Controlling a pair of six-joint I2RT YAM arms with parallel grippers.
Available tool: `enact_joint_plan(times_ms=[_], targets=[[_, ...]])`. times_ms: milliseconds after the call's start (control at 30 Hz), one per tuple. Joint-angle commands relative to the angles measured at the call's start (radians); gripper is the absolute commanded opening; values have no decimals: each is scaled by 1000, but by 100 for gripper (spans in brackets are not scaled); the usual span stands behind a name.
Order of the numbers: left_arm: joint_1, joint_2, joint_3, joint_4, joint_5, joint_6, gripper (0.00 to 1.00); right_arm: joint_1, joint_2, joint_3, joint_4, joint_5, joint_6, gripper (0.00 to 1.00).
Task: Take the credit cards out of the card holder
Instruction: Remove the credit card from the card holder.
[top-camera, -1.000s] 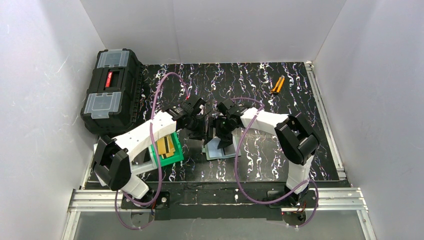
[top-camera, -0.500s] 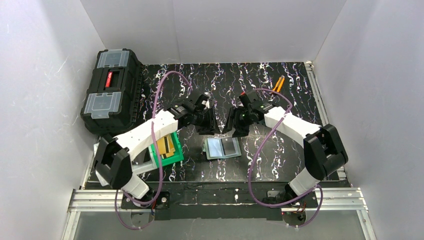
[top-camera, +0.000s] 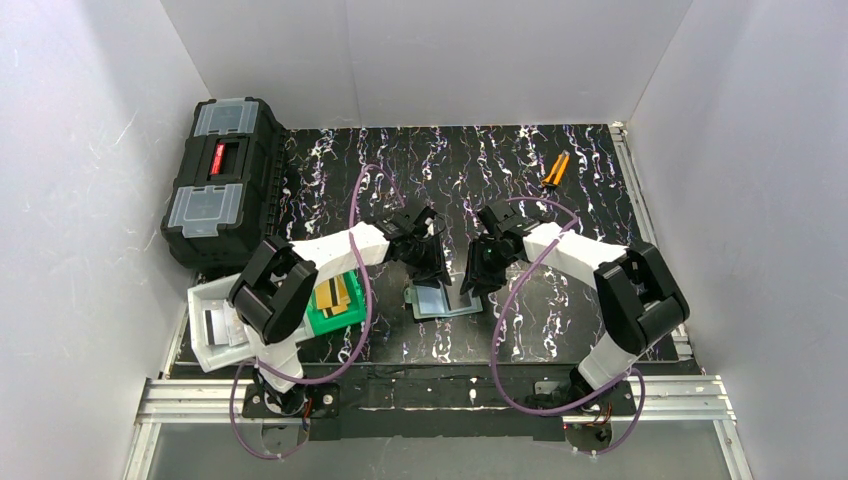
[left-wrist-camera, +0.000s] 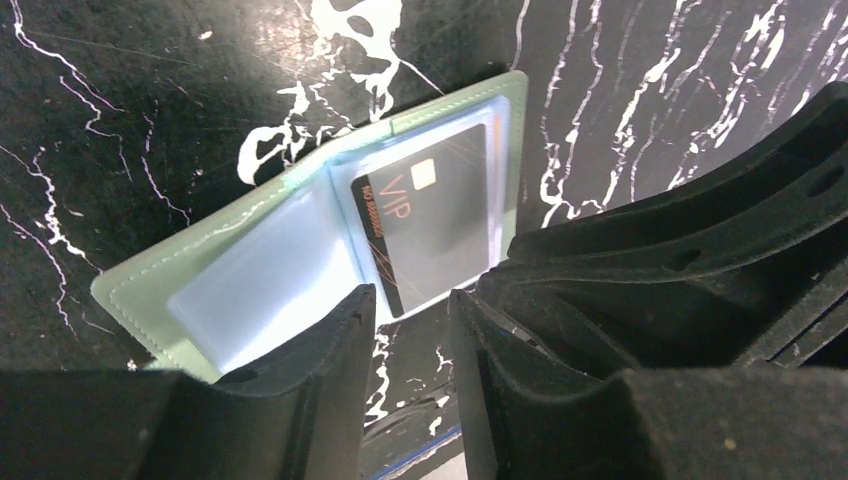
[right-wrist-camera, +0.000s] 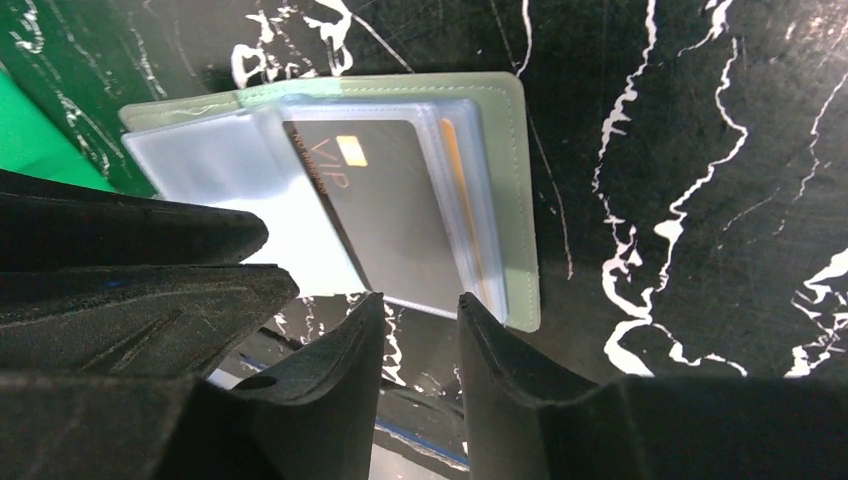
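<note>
Two robot arms hang over an open card holder (top-camera: 441, 301) lying flat, inside up, on the marbled table (top-camera: 450, 165), midway through the job of emptying it. The left pincer (left-wrist-camera: 408, 300) hovers just above the holder's near edge, close to the fold. Its jaws are narrowly parted, with nothing between them. The right pincer (right-wrist-camera: 420, 305) faces it from the other side, also narrow and empty, poised over the near edge of the pocket panel. A dark card (left-wrist-camera: 435, 230) marked "VIP" sits fully inside that clear pocket, and the thin edge of an orange card (right-wrist-camera: 452, 190) shows in the sleeve behind it.

The paired approach looks deliberate, with one pincer placed to pin the light holder down while the other works a card out, since a single pull would probably drag the whole wallet along. Gold cards (top-camera: 335, 292) already lie in the green bin (top-camera: 322, 318) to the left, which suggests the job is partly done, with at least two cards left to remove.
</note>
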Motion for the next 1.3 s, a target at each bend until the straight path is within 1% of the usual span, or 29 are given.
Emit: enact_joint_plan(times_ms=[0, 133, 233, 600, 800, 1100, 1267], targets=[[8, 7, -36, 38, 16, -10, 30, 3, 35, 1, 18, 7, -29, 39], [14, 20, -82, 110, 47, -25, 30, 4, 55, 3, 23, 15, -33, 37], [16, 36, -88, 117, 52, -24, 28, 5, 64, 7, 20, 19, -34, 36], [33, 51, -142, 182, 77, -33, 25, 15, 89, 1, 18, 26, -29, 26], [37, 53, -180, 237, 94, -51, 24, 39, 104, 9, 12, 26, -25, 24], [52, 28, -226, 311, 128, -81, 18, 65, 134, 17, 4, 50, -13, 22], [71, -13, -269, 352, 148, -93, 17, 64, 161, 11, -9, 75, -7, 19]])
